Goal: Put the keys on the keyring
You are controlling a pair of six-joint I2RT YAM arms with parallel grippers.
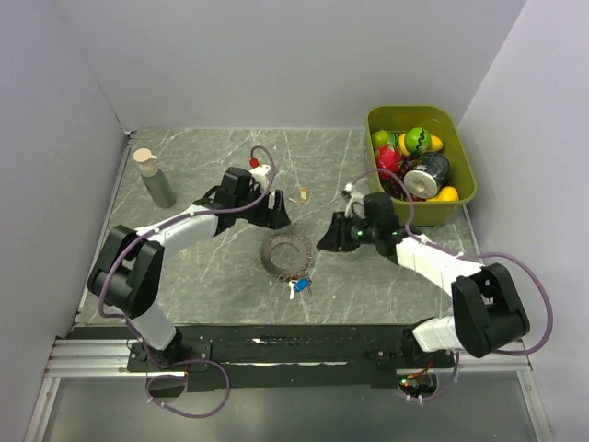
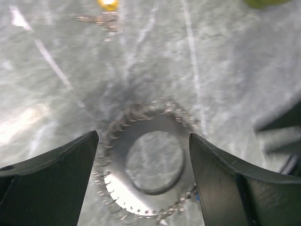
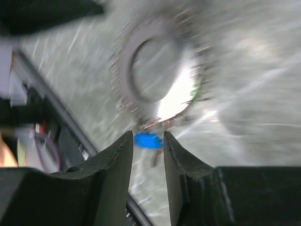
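The keyring (image 1: 286, 252), a wide flat metal ring fringed with small silvery loops, lies flat mid-table. My left gripper (image 1: 279, 219) hovers just behind it, open; in the left wrist view its fingers (image 2: 70, 160) straddle the keyring (image 2: 117, 165) without touching it. A blue-headed key (image 1: 301, 286) lies just in front of the keyring. My right gripper (image 1: 325, 241) is to the right of the ring, above the table. In the right wrist view it (image 3: 147, 134) is partly open and empty, with the blue key (image 3: 148, 140) beyond its tips, beside the keyring (image 3: 123, 75). A tan-headed key (image 1: 303, 194) lies farther back.
A green bin (image 1: 465, 161) of toy fruit and a can stands at the back right. A grey bottle (image 1: 155, 178) stands at the back left. White walls close in three sides, and a metal rail (image 1: 294, 350) runs along the near edge.
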